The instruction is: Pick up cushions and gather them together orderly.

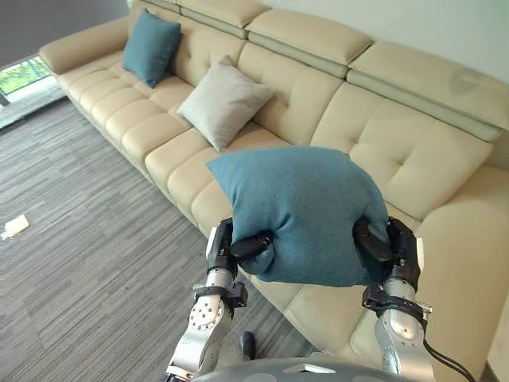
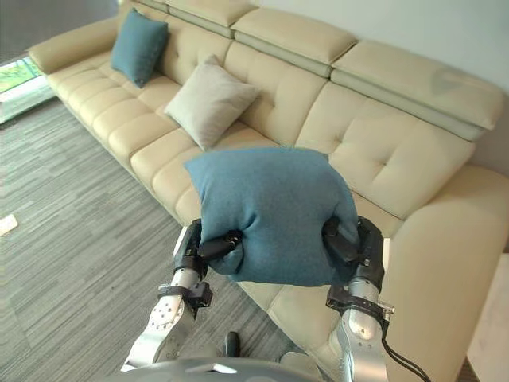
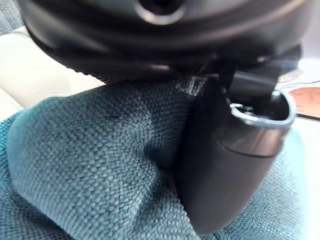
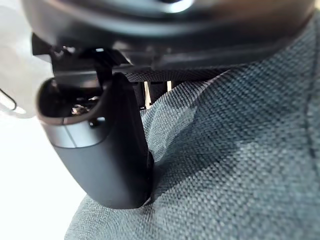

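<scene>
We see the left robot hand (image 1: 238,248) and right robot hand (image 1: 382,245) pinching a teal cushion (image 1: 298,211) above the cream sofa (image 1: 382,151).

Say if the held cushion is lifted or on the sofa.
Lifted: teal fabric cushion pinched between left hand and right hand, clear of the cream sofa.

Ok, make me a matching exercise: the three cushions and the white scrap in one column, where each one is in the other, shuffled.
1 near blue cushion
2 light grey cushion
3 far blue cushion
4 white scrap

a on the floor
b leaning at the sofa's far end
c pinched between left hand and right hand
d leaning on the sofa's middle backrest

Pairs: 1-c, 2-d, 3-b, 4-a.
</scene>
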